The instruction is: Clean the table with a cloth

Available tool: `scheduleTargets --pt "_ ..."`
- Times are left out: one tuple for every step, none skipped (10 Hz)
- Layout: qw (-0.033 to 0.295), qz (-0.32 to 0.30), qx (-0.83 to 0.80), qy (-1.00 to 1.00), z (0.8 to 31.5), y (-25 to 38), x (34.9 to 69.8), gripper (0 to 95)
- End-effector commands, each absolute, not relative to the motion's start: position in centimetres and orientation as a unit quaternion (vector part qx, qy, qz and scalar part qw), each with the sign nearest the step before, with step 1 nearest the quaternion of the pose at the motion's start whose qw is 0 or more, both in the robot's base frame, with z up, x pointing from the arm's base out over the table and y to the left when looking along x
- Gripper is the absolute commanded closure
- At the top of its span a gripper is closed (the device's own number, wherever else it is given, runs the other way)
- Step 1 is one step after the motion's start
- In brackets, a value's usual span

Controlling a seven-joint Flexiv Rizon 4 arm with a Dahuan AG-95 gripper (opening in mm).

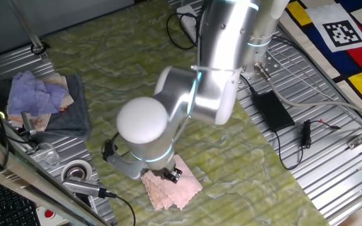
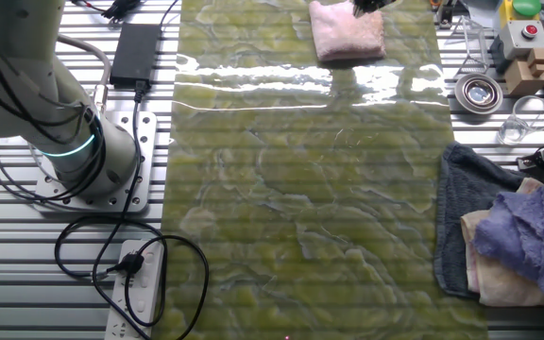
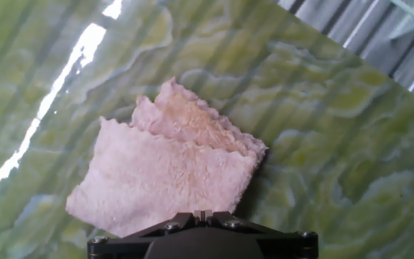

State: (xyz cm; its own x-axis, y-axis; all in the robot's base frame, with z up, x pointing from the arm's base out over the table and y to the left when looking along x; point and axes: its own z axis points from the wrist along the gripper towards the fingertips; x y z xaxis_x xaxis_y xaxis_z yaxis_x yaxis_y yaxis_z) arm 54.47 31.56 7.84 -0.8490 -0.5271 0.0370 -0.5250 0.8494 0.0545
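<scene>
My end effector (image 1: 170,174) sits low over the cloth (image 3: 165,169); fingers shut, gripping nothing. Cloth: pink, folded, flat on the worktop (image 2: 300,208) near one end. Past it, the green marbled surface runs bare. Far end: purple rag (image 2: 527,241) on a grey towel (image 2: 461,212), off the worktop's side.

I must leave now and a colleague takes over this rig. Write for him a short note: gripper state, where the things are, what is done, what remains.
Gripper: low over the small pale pink fluffy cloth; shut, holding nothing.
Cloth: lies folded near one end of the long yellow-green marbled table, apart from the pile of towels at the side.
Done: arm brought to the cloth.
Left: grip the cloth, wipe the table along its length.
</scene>
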Motion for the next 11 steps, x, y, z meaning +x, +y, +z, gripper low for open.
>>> scheduleTargets --pt "0.023 -0.020 0.275 -0.961 7.7 32.0 54.3 95.0" --pt "0.020 -0.019 0.267 -0.963 7.5 32.3 54.3 95.0" --pt "0.013 -0.017 0.243 -0.970 7.4 32.6 54.3 95.0" --pt "0.012 -0.016 0.230 -0.973 7.3 32.7 54.3 95.0" --pt "0.011 -0.017 0.209 -0.978 7.2 32.7 54.3 95.0" --pt "0.011 -0.019 0.191 -0.981 7.1 32.7 54.3 95.0" --pt "0.012 -0.019 0.167 -0.986 7.0 32.8 54.3 95.0" --pt "0.012 -0.019 0.160 -0.987 6.9 32.9 54.2 95.0" --pt "0.014 -0.019 0.165 -0.986 6.7 33.1 54.2 95.0" --pt "0.015 -0.019 0.185 -0.982 6.4 33.2 54.2 95.0" --pt "0.019 -0.020 0.198 -0.980 6.5 33.1 54.2 95.0"
